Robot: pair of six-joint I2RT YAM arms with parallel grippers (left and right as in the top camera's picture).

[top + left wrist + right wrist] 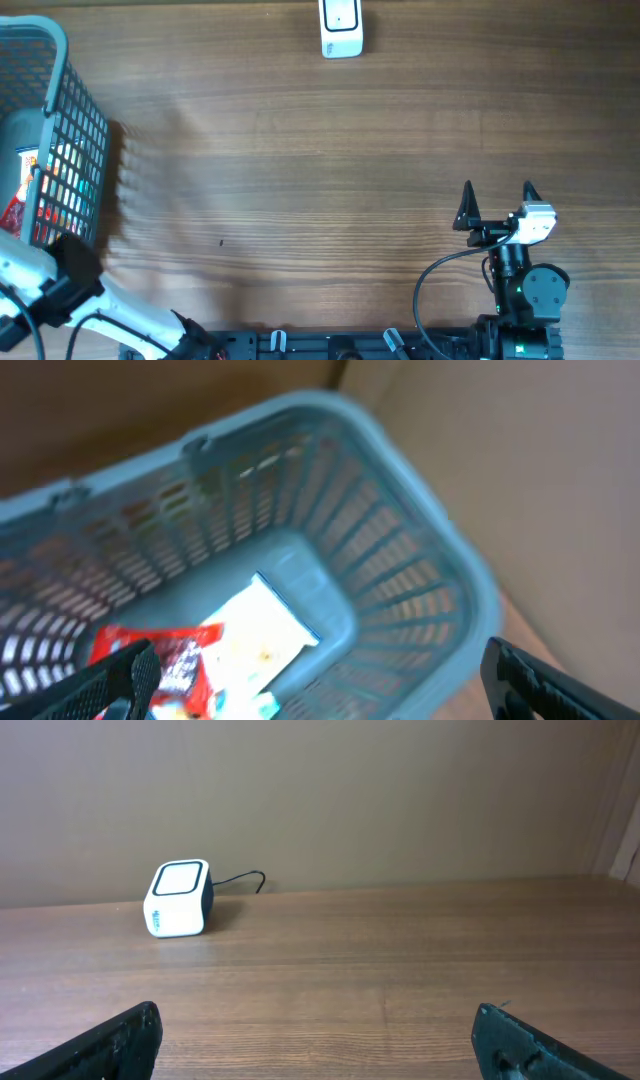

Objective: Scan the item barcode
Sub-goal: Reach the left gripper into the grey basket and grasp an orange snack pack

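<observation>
The wooden table [300,150] is carrying everything. On it the grey mesh basket [55,45] is sitting at the nine o'clock edge, partly cut off by the overhead frame.

The left arm [60,290] is reaching in from seven o'clock and is much the nearer of the two to the basket. The left gripper [320,660] is hanging above the basket's open mouth with its jaws spread wide and nothing between them. The right gripper [497,190] is waiting at four o'clock, well apart from the basket, its jaws also fully apart and empty, pointing toward twelve o'clock.

The scanner [341,28] is standing at the twelve o'clock edge, at about nine o'clock in the right wrist view [179,898], its cable trailing behind it.

The goods are lying on the basket floor: a pale packet [255,630] and a red packet [185,645], touching or overlapping. In the left wrist view they are lying toward nine o'clock of the gap between the jaws. The pale one's long axis seems to be running from one to seven o'clock.

That view is blurring, so no barcode is showing and I cannot tell which packet is meant. The left finger [115,680] is covering part of the red packet. The left jaws are not showing clearly overhead.
</observation>
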